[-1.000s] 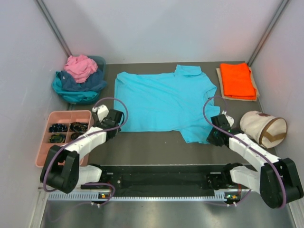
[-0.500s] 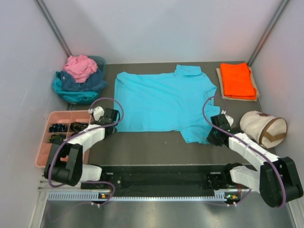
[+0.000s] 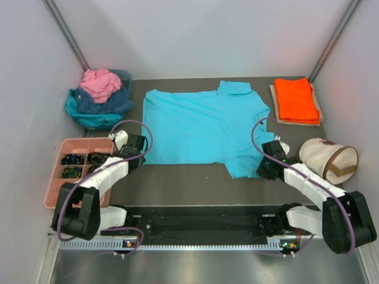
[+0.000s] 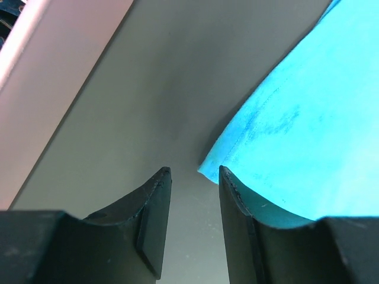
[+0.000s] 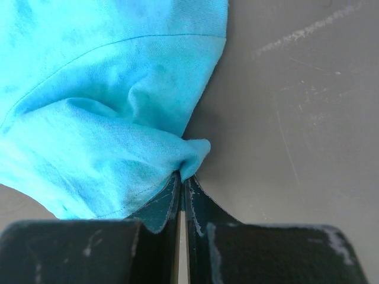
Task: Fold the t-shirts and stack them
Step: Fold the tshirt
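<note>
A bright turquoise t-shirt (image 3: 204, 124) lies spread flat in the middle of the table. My left gripper (image 4: 194, 173) is open at the shirt's near left corner (image 4: 208, 166); the corner tip shows between the fingertips. My right gripper (image 5: 183, 177) is shut on a bunched fold of the turquoise t-shirt (image 5: 112, 100) at its near right edge. A folded orange t-shirt (image 3: 296, 99) lies at the back right. Pink, navy and teal t-shirts (image 3: 99, 94) are heaped in a basket at the back left.
A pink compartment tray (image 3: 54, 177) holding small dark items sits left of my left arm. A cream canvas bag with a brown strap (image 3: 327, 160) lies right of my right arm. White walls close in three sides.
My left gripper has slid left and slightly back along the shirt's near left corner, and its jaws have narrowed a little. The right arm has barely moved.
</note>
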### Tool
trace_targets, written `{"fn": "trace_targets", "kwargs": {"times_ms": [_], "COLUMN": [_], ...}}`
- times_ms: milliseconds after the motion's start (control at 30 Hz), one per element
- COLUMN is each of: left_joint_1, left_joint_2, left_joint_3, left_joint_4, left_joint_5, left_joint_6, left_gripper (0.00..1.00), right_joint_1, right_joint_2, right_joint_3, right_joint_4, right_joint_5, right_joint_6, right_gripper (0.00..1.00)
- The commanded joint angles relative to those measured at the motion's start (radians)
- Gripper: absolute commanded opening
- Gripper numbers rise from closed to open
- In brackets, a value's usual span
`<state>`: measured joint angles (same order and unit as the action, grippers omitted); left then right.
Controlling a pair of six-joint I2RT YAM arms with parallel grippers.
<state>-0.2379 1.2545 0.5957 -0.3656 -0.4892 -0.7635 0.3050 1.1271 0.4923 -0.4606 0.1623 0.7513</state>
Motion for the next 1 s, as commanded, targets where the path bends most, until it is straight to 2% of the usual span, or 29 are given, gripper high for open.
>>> {"fn": "trace_targets", "kwargs": {"times_ms": [0,333,800,967], "left_joint_1": [0.003,0.003,0.003,0.003], "left_joint_2": [-0.017,0.075,0.135,0.163], "left_joint_3": [0.027,0.032,0.026,0.035], "left_joint_4": [0.01,0.068,0.117,0.126], "left_joint_5": [0.011,0.066,0.066,0.067], "left_joint_6": [0.006,0.001,0.007,0.012], "left_gripper": [0.43,0.42,0.38,0.26], "right_joint_1": [0.006,0.008,0.008,0.006], "right_joint_2": [0.022,0.017,0.011,0.0], "right_joint_3": [0.009,0.022,0.026,0.026], "right_joint_4": [0.031,0.013,0.0,-0.009], "right_joint_5": [-0.017,-0.009,-0.006,0.003], "right_joint_6": [-0.007,-0.006,-0.007,-0.006], "right_gripper": [0.0,0.0,0.0,0.0]}}
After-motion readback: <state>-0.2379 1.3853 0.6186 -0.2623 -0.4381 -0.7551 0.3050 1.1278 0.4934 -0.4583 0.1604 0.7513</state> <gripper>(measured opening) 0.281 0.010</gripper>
